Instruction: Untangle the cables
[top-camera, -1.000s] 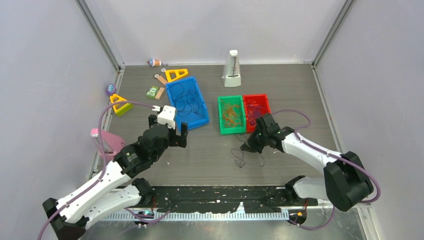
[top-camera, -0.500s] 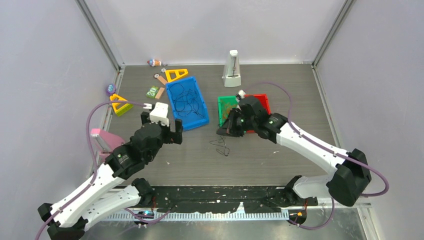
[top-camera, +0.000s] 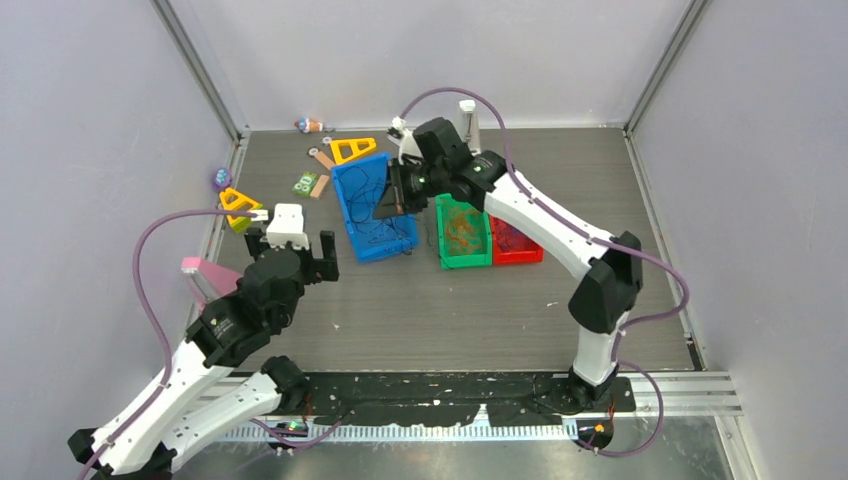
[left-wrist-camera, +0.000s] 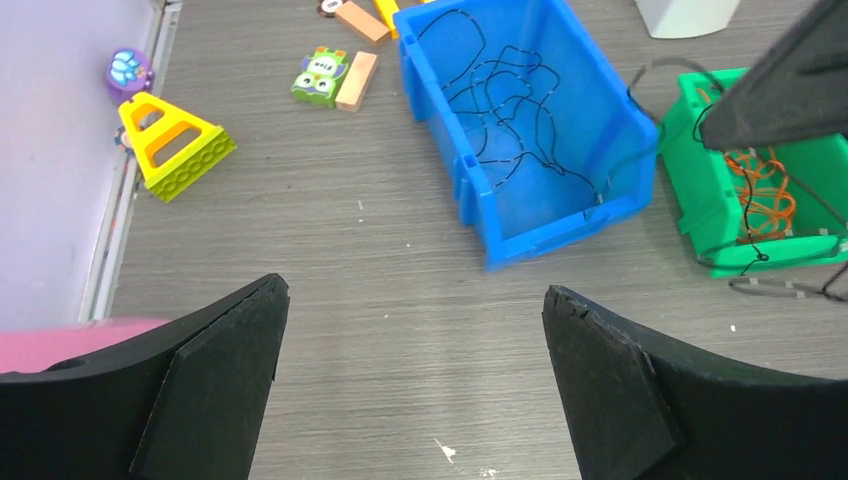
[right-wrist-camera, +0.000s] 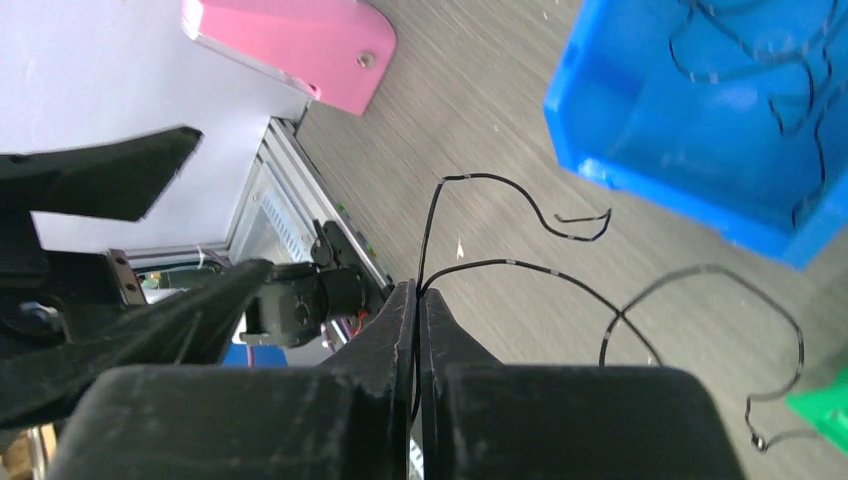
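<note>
The right gripper (top-camera: 392, 203) hangs above the blue bin (top-camera: 385, 250), near its right wall, and its wrist view shows the two fingers pressed together on one thin black cable (right-wrist-camera: 520, 270), which is pinched right at the tips (right-wrist-camera: 418, 295). From there the cable loops loosely in the air over the grey table (top-camera: 480, 310) and trails on toward the green bin (left-wrist-camera: 700, 190), where a strand lies across the rim. More black cables (left-wrist-camera: 500, 95) lie curled on the floor of the blue bin, and a bunch of orange cables (left-wrist-camera: 765, 185) sits inside the green bin. The red bin (top-camera: 520, 252) stands touching the green one on its right; it holds thin strands whose colour is hard to make out. The left gripper (left-wrist-camera: 415, 300) hovers over bare table in front of the blue bin, well apart from every cable, with its jaws spread wide and nothing between them
</note>
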